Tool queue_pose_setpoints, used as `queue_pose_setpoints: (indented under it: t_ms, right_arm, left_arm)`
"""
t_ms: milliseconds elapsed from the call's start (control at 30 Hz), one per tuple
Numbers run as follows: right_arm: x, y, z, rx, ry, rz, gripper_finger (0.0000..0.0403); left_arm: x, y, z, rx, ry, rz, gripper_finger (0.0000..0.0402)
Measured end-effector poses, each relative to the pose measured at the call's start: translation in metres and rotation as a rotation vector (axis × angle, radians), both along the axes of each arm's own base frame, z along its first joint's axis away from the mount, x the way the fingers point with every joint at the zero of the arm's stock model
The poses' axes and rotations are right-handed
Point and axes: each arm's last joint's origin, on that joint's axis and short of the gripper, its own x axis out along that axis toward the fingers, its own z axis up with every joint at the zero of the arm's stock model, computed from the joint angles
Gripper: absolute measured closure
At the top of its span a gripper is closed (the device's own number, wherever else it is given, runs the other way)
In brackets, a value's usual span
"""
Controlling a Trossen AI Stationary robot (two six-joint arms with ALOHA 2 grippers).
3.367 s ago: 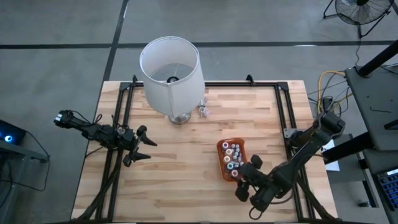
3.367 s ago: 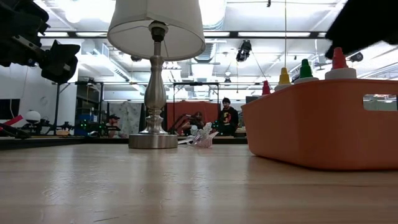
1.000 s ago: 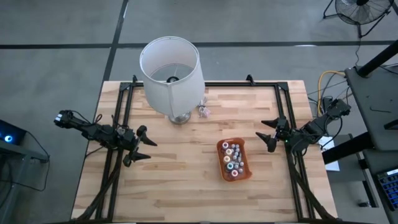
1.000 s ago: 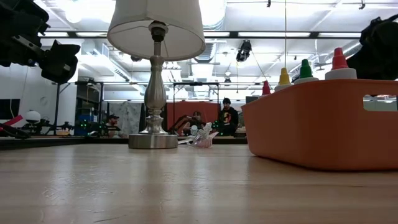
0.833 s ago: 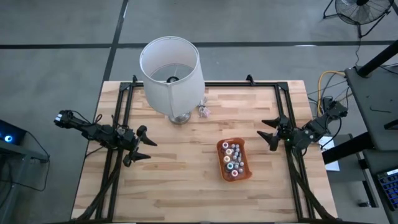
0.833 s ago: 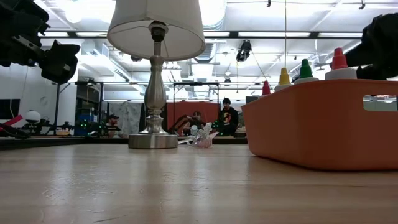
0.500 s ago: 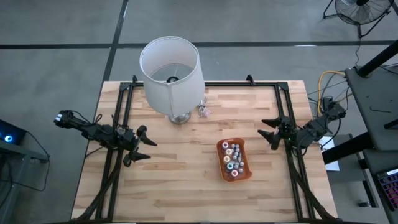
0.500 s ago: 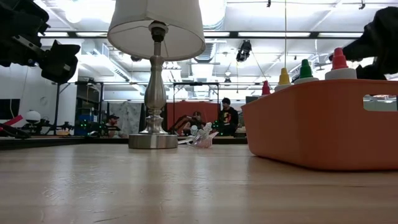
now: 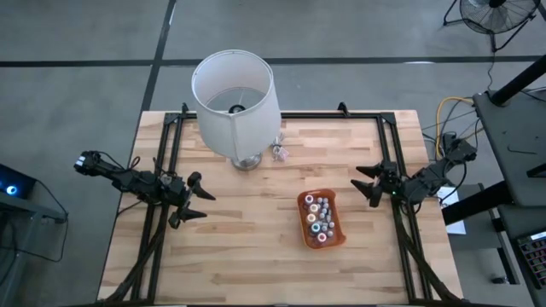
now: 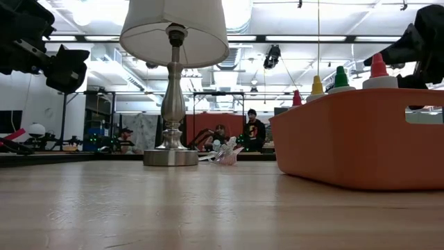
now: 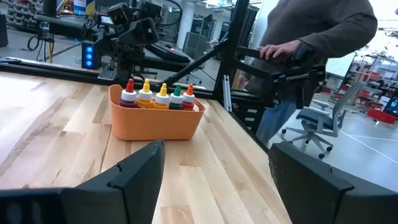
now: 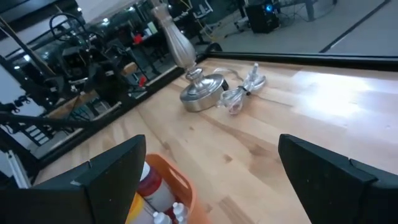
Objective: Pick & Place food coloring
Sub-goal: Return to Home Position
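Jaws gape empty, part open on your left gripper (image 9: 203, 197) and wide on your right gripper (image 9: 368, 184), so settle the right arm home without brushing the orange bin (image 9: 302, 220) of food coloring (image 9: 319, 215).

A grey concrete floor (image 9: 77, 43), crossed by dark seams, is seen around the wooden bench (image 9: 256, 256). A standing fan (image 9: 491, 14) is placed on the floor beyond the bench's far right corner, and yellow cables (image 9: 445, 107) are looped near its right edge. A blue indicator light (image 9: 10, 189) is shown on a device left of the bench. In the low view the ceiling is lit by long light strips (image 10: 305, 38), and people (image 10: 253, 128) are seen beside a red partition (image 10: 201, 125). A grey office chair (image 11: 317, 134) and a standing person (image 11: 323, 28) are seen beyond the bench.
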Motion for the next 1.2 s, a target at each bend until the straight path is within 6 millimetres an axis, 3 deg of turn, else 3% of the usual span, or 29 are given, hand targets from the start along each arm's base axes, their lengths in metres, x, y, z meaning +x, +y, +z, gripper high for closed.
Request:
queue_pose_setpoints:
  t_ms: [167,367,733,1200]
  right_arm:
    - [0.0036,0.0026,-0.0006,0.013,-0.018,0.0,0.0046]
    - [0.0093,0.0067,-0.0017,0.13,-0.18,0.0,0.0046]
    - [0.0051,0.0035,0.0044,0.201,-0.279,-0.007,0.0046]
    - [0.0055,0.0039,0.002,0.197,-0.274,-0.006,0.0046]
  left_arm:
    - [0.0,0.0,0.0001,0.0,0.0,0.0,0.0143]
    - [0.0,0.0,0.0,0.0,0.0,0.001,0.0143]
    - [0.0,0.0,0.0001,0.0,0.0,0.001,0.0143]
    - [0.0,0.0,0.0001,0.0,0.0,0.001,0.0143]
